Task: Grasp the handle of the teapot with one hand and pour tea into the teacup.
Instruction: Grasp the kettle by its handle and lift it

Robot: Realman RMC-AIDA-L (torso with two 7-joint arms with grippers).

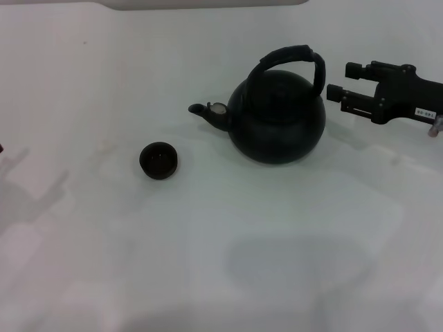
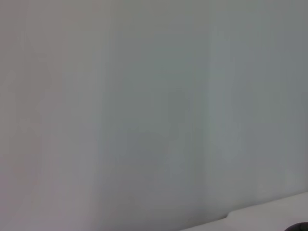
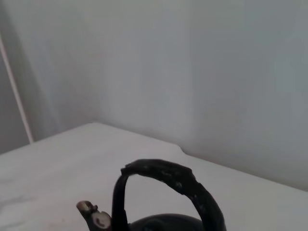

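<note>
Teapot (image 1: 278, 117): black, round, upright on the white surface (image 1: 208, 235); sits at about 1 o'clock from scene centre, spout (image 1: 206, 111) aimed toward 9 o'clock.
Handle (image 1: 291, 59): thick arched hoop over the pot's top, free of any grip; also seen in the right wrist view (image 3: 178, 180).
Teacup (image 1: 159, 160): small, dark, upright; at 8 o'clock from the teapot, apart from it, just below the spout's line.
Right gripper (image 1: 338, 81): at 3 o'clock of the teapot, level with the handle, near but not touching; jaws parted, holding nothing.
Left gripper: out of sight; its wrist view shows mostly a pale wall.
</note>
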